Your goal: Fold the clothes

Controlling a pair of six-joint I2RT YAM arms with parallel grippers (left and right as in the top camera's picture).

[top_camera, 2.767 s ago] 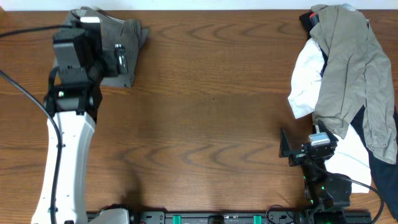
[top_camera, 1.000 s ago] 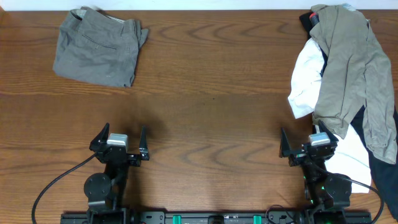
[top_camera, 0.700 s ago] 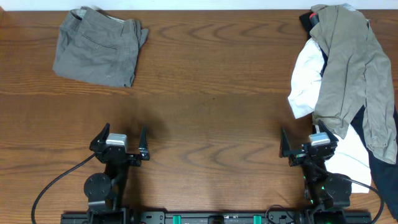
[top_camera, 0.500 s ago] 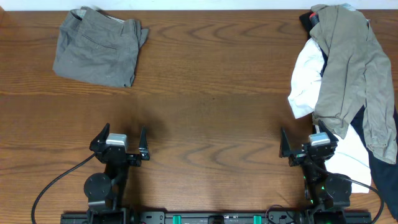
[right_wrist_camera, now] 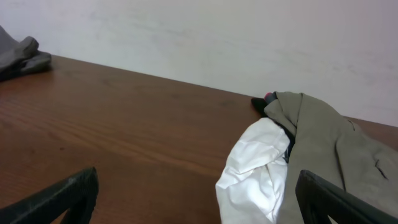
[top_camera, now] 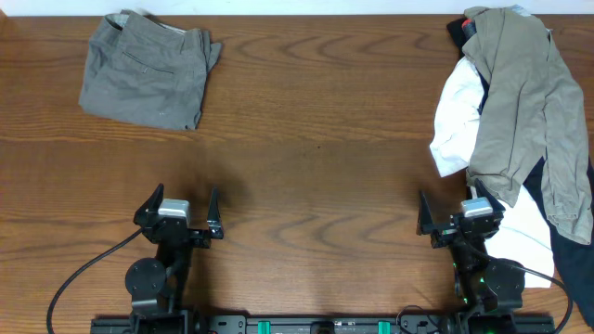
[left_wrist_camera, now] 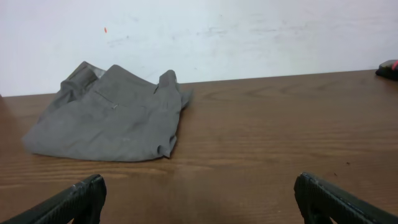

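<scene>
Left pincer and right pincer both gape wide, holding nothing, touching no clothes.

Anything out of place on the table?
Only the right side: a khaki-tan garment lies draped over a white garment and a navy garment, heaped unfolded. The grey shorts sit folded far left.

One folded pair of grey shorts, one khaki garment, one white garment and one navy garment: four pieces of clothing. Two grippers: left gripper, right gripper. One wooden table.
</scene>
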